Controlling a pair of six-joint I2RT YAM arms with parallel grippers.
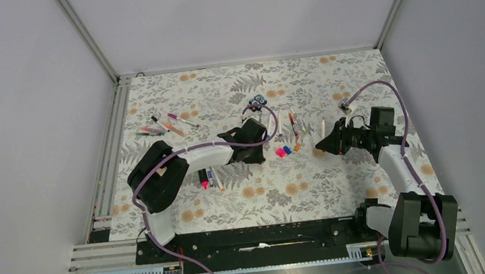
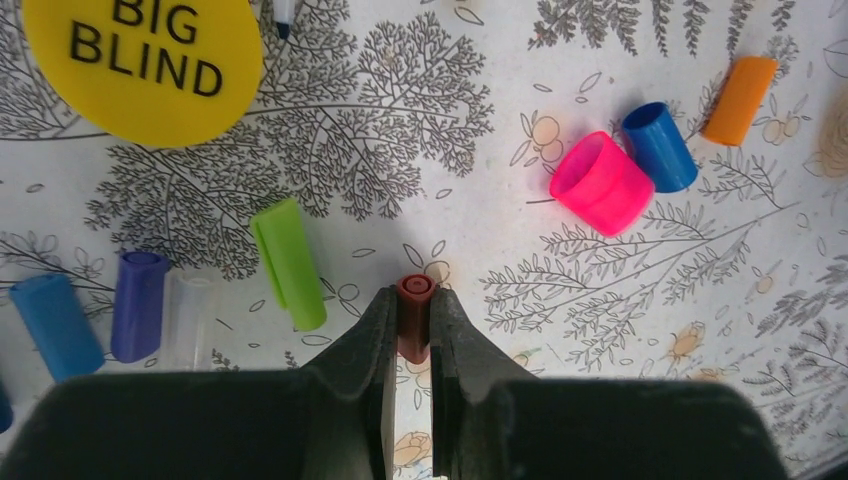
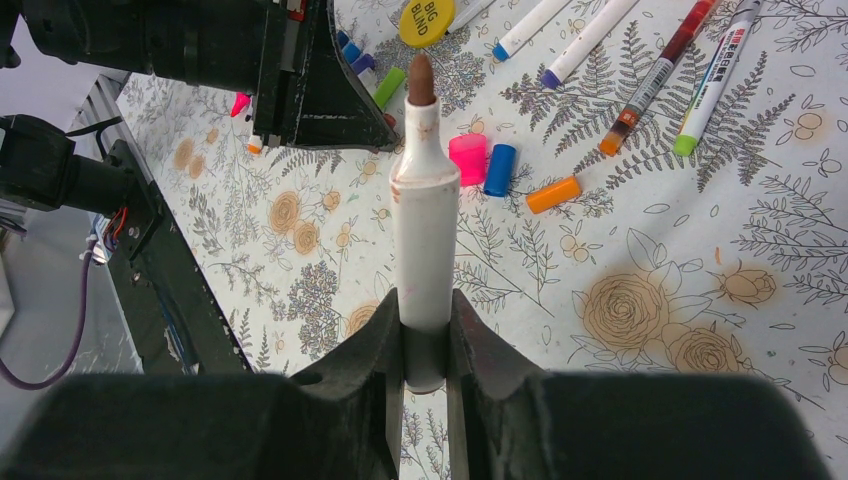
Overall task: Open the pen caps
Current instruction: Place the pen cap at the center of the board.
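Floral worktop [image 1: 267, 202], loose caps [image 2: 600, 182] scattered. Pinching brown cap [image 2: 415, 288] in left gripper [image 2: 412, 305], clamping uncapped pen [image 3: 424, 200] in right gripper [image 3: 425, 302]. Could lose cap rolling on release, smear ink.

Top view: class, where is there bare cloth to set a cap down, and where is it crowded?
Free: the near cloth between the left arm, the right arm and the loose caps; also the far strip behind the black-and-blue block. Crowded: the middle, with caps and pens, and the far-left pen pile.
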